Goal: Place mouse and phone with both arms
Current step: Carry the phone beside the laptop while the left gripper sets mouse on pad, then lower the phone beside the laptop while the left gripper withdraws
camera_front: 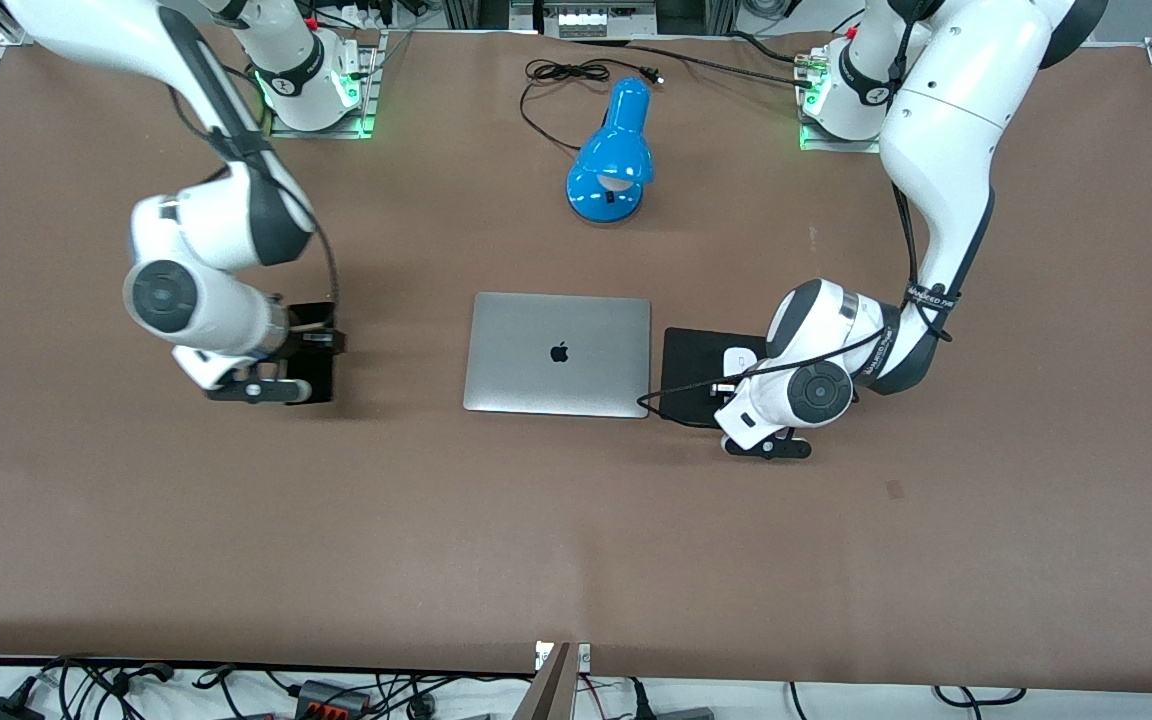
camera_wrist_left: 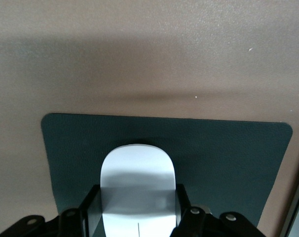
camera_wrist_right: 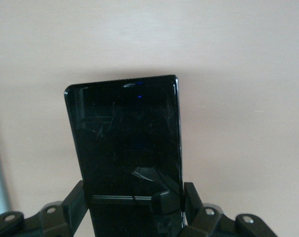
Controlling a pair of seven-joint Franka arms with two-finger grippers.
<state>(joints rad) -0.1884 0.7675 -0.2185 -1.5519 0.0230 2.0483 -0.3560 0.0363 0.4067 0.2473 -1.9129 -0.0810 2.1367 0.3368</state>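
Apparently both held: left gripper (camera_wrist_left: 138,217) clamped the mouse (camera_wrist_left: 138,190) on the mouse pad (camera_wrist_left: 228,153) at the laptop's (camera_front: 558,352) 3 o'clock; right gripper (camera_wrist_right: 134,210) pinched the phone (camera_wrist_right: 127,148) well above the tabletop (camera_front: 576,540) at 9 o'clock. An early release could let either tip.

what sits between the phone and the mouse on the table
The closed silver laptop lies between the phone and the mouse, seen in the front view.

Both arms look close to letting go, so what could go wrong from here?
The left gripper brackets the mouse on the black pad; lifting off crooked might drag it. The right gripper brackets the phone, which could fall onto the bare table as the fingers part.
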